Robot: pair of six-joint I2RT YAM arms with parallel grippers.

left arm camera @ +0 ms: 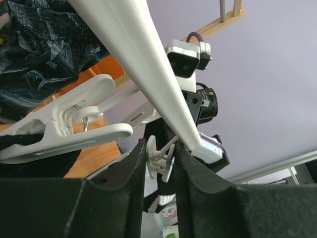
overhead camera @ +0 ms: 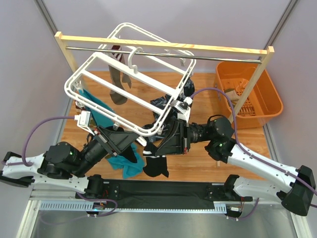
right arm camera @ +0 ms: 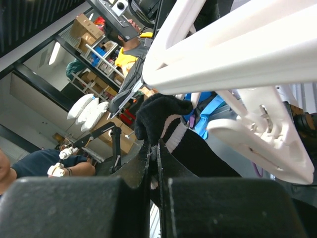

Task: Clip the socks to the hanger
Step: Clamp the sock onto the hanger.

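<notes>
- hanger [overhead camera: 72,85] hangs by its hook from the rail of the wooden rack [overhead camera: 163,45].
- teal cloth lies on the table under the hanger's left edge, not clipped. There's more teal lower down beside the left arm; can't tell if it's the same cloth or a second one.
- grey-brown sock [overhead camera: 117,84] hangs from the far side, inside the frame outline. Looks done.
- left gripper [left arm camera: 161,148] sits just under the hanger's near bar, jaws partway closed with a small white clip [left arm camera: 158,161] pinched between them. My read: it's squeezing the clip to open its mouth.
- right gripper [right arm camera: 154,146] is clamped tight on the black sock [right arm camera: 158,111]. The cuff end pokes up just below the hanger bar, and the rest trails down under the gripper in the top view.
- sock tip and held clip are near each other, but no view shows the sock inside the clip, so I count that one as not yet clipped.
- dark patterned cloth [overhead camera: 166,101] is bunched under the hanger's right side (not a sock).
- orange basket [overhead camera: 270,94] is at far right with something pale inside, too small to call a sock.
- status guess: one up, second mid-clip. Left to do: feed the cuff into the clip, let the clip close, release the sock, then any strays.
</notes>
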